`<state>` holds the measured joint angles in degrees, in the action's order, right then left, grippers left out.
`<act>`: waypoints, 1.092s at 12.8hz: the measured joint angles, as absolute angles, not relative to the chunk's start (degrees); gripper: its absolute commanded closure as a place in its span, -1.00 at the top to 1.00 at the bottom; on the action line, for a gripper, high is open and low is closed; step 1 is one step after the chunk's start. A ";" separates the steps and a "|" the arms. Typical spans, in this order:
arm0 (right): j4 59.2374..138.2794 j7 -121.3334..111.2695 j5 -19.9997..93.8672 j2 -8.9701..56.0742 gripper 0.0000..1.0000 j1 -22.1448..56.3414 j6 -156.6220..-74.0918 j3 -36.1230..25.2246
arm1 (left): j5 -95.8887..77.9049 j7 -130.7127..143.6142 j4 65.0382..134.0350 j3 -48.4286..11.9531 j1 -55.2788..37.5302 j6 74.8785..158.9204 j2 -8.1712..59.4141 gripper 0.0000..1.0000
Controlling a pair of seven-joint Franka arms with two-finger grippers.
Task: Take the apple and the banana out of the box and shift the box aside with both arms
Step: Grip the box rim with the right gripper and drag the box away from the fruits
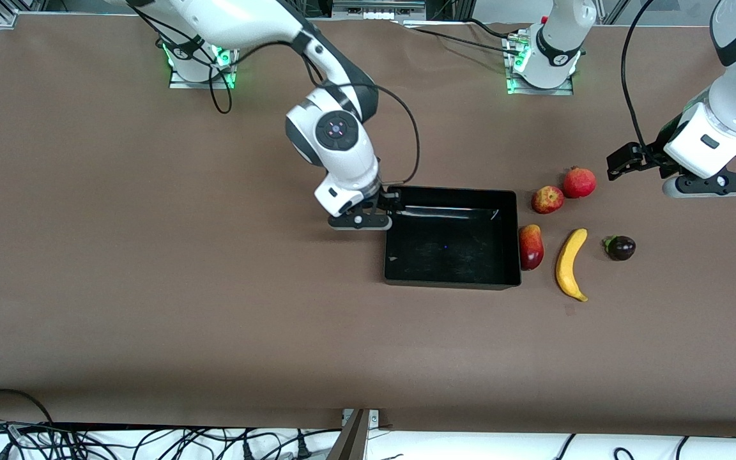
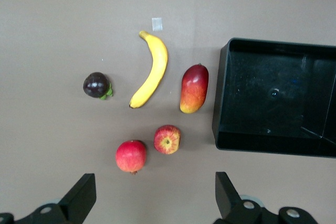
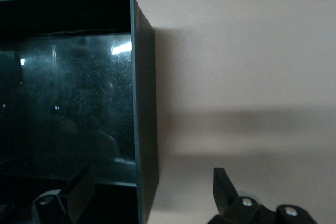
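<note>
The black box (image 1: 451, 243) sits mid-table and is empty. My right gripper (image 1: 361, 222) is open at the box's corner toward the right arm's end. In the right wrist view it (image 3: 151, 187) straddles the box wall (image 3: 144, 103), one finger inside and one outside. Beside the box toward the left arm's end lie a mango (image 1: 531, 246), a banana (image 1: 570, 263), an apple (image 1: 547, 199), a pomegranate (image 1: 579, 182) and a dark purple fruit (image 1: 620, 248). My left gripper (image 1: 716, 186) hangs open and empty over bare table beside these fruits. The left wrist view shows the gripper (image 2: 152, 198), banana (image 2: 150, 69) and apple (image 2: 167, 139).
The left wrist view also shows the mango (image 2: 193, 88), pomegranate (image 2: 130, 156), dark fruit (image 2: 96, 84), box (image 2: 278, 98) and a small pale scrap (image 2: 157, 23) by the banana's tip. Cables (image 1: 151, 441) run along the table edge nearest the front camera.
</note>
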<state>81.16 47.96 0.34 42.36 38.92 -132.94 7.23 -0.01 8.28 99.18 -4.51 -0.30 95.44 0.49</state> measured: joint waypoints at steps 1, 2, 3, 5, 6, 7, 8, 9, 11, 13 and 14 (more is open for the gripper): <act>80.78 48.57 0.29 43.70 0.49 39.74 -133.99 6.53 | -0.01 8.28 99.16 -4.52 -0.31 94.98 0.49 1.00; 80.52 48.78 0.29 44.80 0.11 40.83 -134.73 5.41 | -0.01 8.27 99.13 -4.57 -0.34 94.75 0.49 1.00; 80.33 48.94 0.29 45.74 -0.32 41.99 -135.56 4.35 | -0.01 8.26 99.10 -4.67 -0.38 94.51 0.48 1.00; 80.12 49.16 0.29 47.17 -1.00 43.56 -136.70 3.17 | -0.01 8.26 99.09 -4.78 -0.44 93.94 0.48 1.00; 80.07 49.16 0.29 47.48 -1.00 43.94 -136.78 2.86 | -0.01 8.26 99.08 -4.80 -0.44 93.80 0.48 1.00; 79.95 49.16 0.29 47.51 -1.00 44.01 -136.79 2.76 | -0.01 8.26 99.07 -4.81 -0.45 93.77 0.49 1.00; 79.55 49.16 0.29 47.49 -1.00 43.99 -136.69 2.55 | -0.01 8.26 99.05 -4.82 -0.47 93.77 0.49 1.00; 79.11 49.14 0.28 47.44 -1.00 43.88 -136.28 2.09 | -0.01 8.26 99.01 -4.83 -0.49 93.76 0.48 1.00; 78.47 47.17 0.28 46.80 -1.00 42.17 -134.07 0.97 | -0.01 8.25 98.92 -4.85 -0.53 93.77 0.49 1.00; 77.86 39.51 0.29 44.29 -1.00 37.82 -128.45 0.49 | -0.01 8.25 98.53 -4.87 -0.54 93.77 0.48 1.00; 77.79 35.04 0.29 42.18 -1.00 35.08 -124.15 0.35 | -0.01 8.25 98.34 -4.88 -0.54 93.77 0.49 1.00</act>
<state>77.79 35.04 0.29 42.18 35.08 -124.15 0.35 -0.01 8.25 98.34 -4.88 -0.54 93.77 0.49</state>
